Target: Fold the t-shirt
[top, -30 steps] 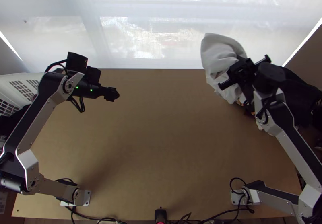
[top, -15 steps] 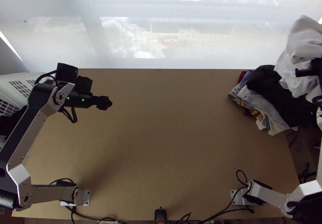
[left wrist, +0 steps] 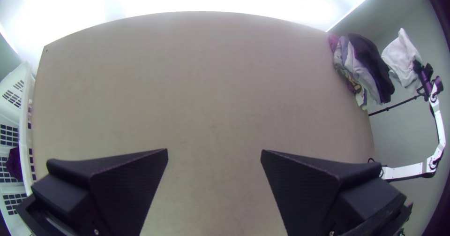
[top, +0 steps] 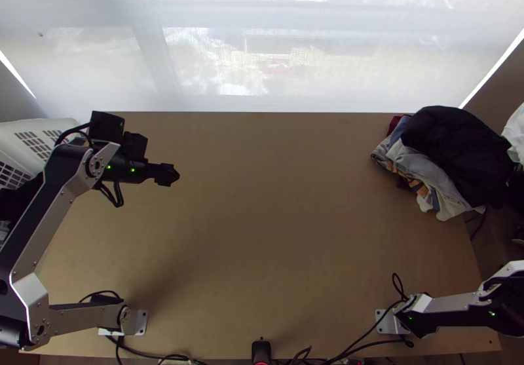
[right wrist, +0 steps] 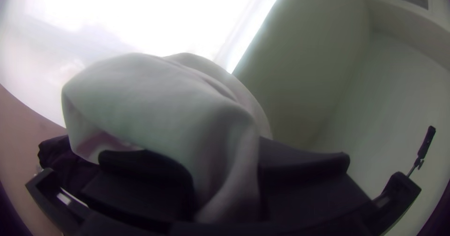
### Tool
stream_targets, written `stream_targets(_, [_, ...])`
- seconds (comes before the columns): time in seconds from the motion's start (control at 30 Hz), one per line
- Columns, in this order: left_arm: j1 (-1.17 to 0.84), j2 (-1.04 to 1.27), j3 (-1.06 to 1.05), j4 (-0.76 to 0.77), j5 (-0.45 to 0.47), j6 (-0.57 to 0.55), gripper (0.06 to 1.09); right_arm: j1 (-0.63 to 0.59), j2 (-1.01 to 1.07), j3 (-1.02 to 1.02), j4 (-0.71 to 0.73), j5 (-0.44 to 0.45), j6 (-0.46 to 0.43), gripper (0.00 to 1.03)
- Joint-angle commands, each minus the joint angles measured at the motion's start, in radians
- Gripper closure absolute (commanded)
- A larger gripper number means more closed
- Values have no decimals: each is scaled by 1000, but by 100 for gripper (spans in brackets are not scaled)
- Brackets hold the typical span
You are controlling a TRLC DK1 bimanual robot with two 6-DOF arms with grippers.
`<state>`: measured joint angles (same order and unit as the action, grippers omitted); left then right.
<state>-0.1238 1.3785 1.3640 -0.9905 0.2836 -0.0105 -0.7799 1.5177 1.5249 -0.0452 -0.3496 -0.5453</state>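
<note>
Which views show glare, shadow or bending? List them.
Top view: bright window, soft shadow at lower left on the table; left wrist view: window washed out to white, table's far edge bowed; right wrist view: strong glare behind the white cloth, lower corners dark.

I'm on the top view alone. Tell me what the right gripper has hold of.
Observer: A white cloth, bunched between the fingers of the right gripper, by the right wrist view.

Operator: Now give me the left gripper's state.

Observer: The left wrist view shows the left gripper with its fingers wide apart and nothing between them.

Operator: Place the right gripper for me.

Observer: In the left wrist view it is out past the dark garment, on the side away from the left gripper.
</note>
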Motion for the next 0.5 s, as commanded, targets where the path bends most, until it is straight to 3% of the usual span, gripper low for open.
stream_targets(0.0, [32,-22,-28,1,-1,1,12,34,52,-155,39,-11,35,100])
stream_targets(0.2, [62,-62,-82,1,-3,9,12,157,55,-247,45,31,108,100])
stream_targets(0.47, [79,-85,-101,1,-1,4,12,265,78,-284,45,72,136,100])
